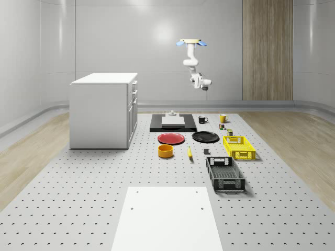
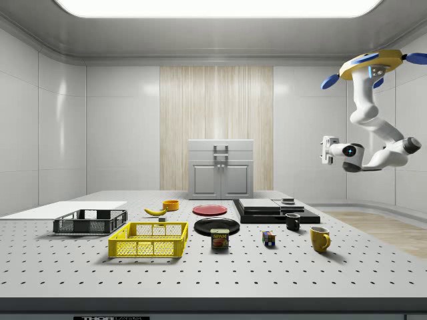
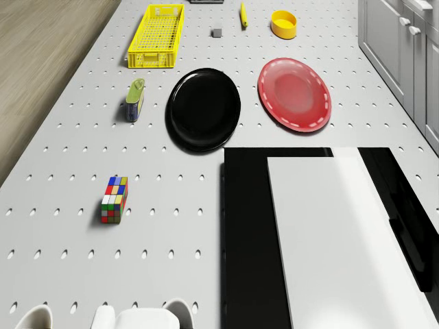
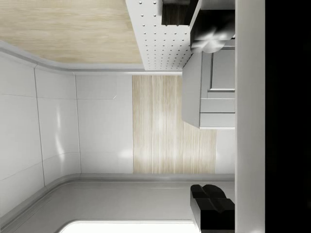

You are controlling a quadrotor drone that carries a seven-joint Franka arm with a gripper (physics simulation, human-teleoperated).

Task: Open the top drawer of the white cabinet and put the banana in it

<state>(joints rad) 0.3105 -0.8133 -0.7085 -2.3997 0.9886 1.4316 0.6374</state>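
Whole-scene view. Drone (image 1: pixel 191 43) in the upper centre-right, hovering high over the far end of the bench (image 1: pixel 78 183). Arm (image 1: pixel 191 63) hanging below it, jaws at its lower end, well above everything on the bench. Spread or pressed together: cannot tell. Cabinet (image 1: pixel 102 112) at centre-left, standing on the bench. Banana (image 1: pixel 189 152) near mid-frame, lying on the bench just right of the bowl (image 1: pixel 165 151), well apart from the jaws. Red plate (image 1: pixel 171 138) and black plate (image 1: pixel 205 137) side by side just above. Yellow crate (image 1: pixel 239 147) and black crate (image 1: pixel 225 174) at lower right.

Side view. Drone at the upper right corner, arm bent beneath it, jaws pointing toward frame left at mid-height, far above the bench. Cabinet at centre background, drawer fronts flush. Banana (image 2: pixel 155 211) left of centre, beside the bowl, behind the yellow crate.

Drone view. Banana (image 3: pixel 242 14) close beside the bowl, on the side away from the cabinet. Can (image 3: pixel 135 100) between the yellow crate and the cube (image 3: pixel 114 199).

Wrist view. Cabinet front seen upside down against the wood wall panel (image 4: pixel 155 126).
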